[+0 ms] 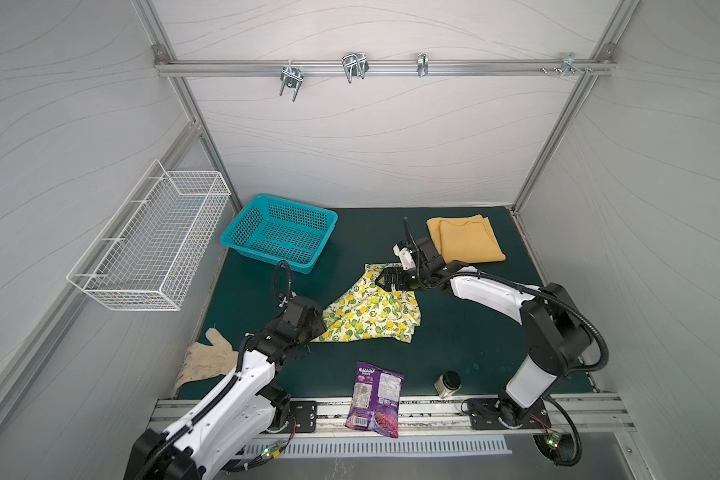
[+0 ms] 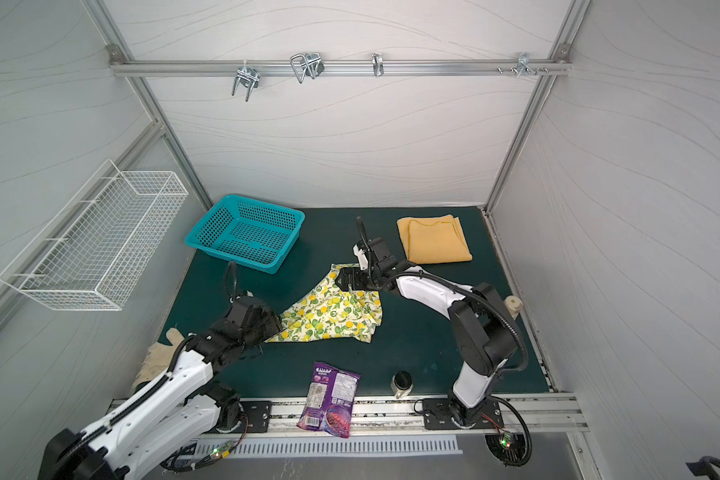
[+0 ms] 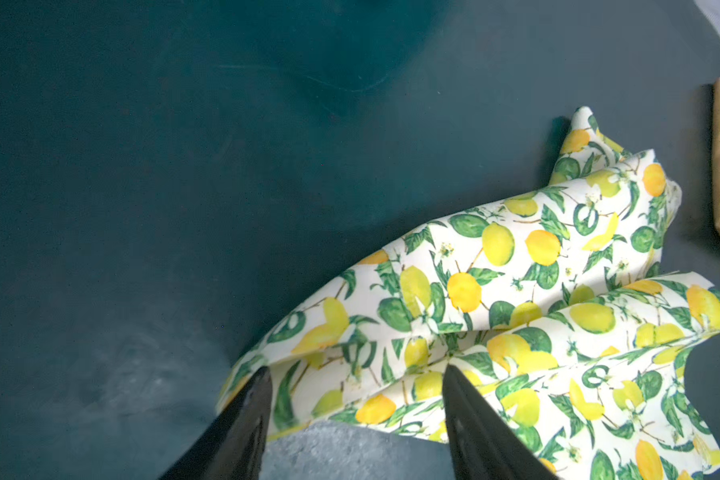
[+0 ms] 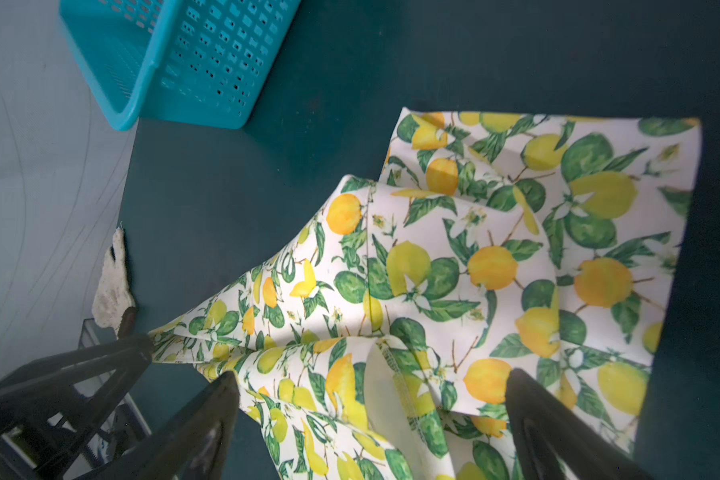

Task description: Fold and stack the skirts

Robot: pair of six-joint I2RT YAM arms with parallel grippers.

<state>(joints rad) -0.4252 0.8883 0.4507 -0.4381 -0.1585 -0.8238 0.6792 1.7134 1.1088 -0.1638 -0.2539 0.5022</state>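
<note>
Your left gripper (image 3: 356, 374) and right gripper (image 4: 371, 374) hover, jaws apart, over the crumpled cream lemon-print cloth skirt (image 1: 371, 311); folding it likely needs corner grips.

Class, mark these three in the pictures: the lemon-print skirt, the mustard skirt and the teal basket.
lemon-print skirt (image 1: 371, 316), in a top view, middle of the crumpled cloth.
mustard skirt (image 1: 468, 243), in a top view, centre of its folded top layer.
teal basket (image 1: 244, 230), in a top view, its left mesh wall.

Teal basket (image 1: 245, 227), snack bag (image 1: 376, 399), glove (image 1: 208, 357), possibly jar (image 1: 449, 383).
</note>
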